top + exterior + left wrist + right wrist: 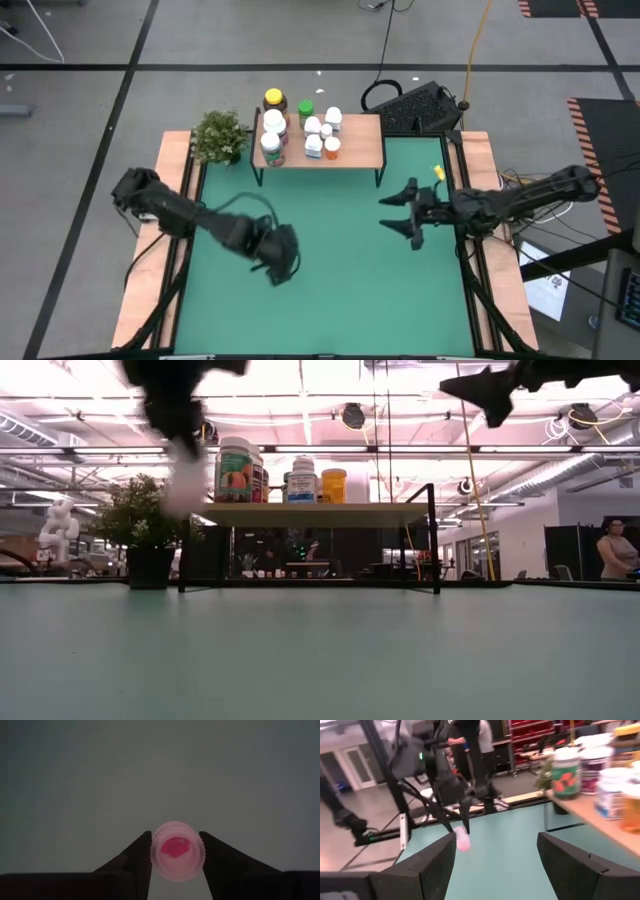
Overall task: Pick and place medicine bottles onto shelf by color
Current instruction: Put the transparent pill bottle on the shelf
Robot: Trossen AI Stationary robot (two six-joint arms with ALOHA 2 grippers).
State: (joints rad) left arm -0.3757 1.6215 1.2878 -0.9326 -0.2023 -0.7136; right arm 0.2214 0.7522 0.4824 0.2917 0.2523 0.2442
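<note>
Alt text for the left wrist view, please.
The left gripper is closed on a small pale pink bottle, seen end-on between its two dark fingers, a darker pink patch showing inside. Behind it is only plain green table surface.

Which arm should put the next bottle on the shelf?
Left. Its gripper already clamps a small pink bottle above the table; the right gripper hangs open and empty, though nearer the shelf.

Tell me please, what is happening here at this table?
The left gripper holds a small pale bottle above the green table, in front of the shelf. Several medicine bottles already stand on the shelf's left part, near a potted plant. The right gripper hangs open and empty over the table's right side.
</note>
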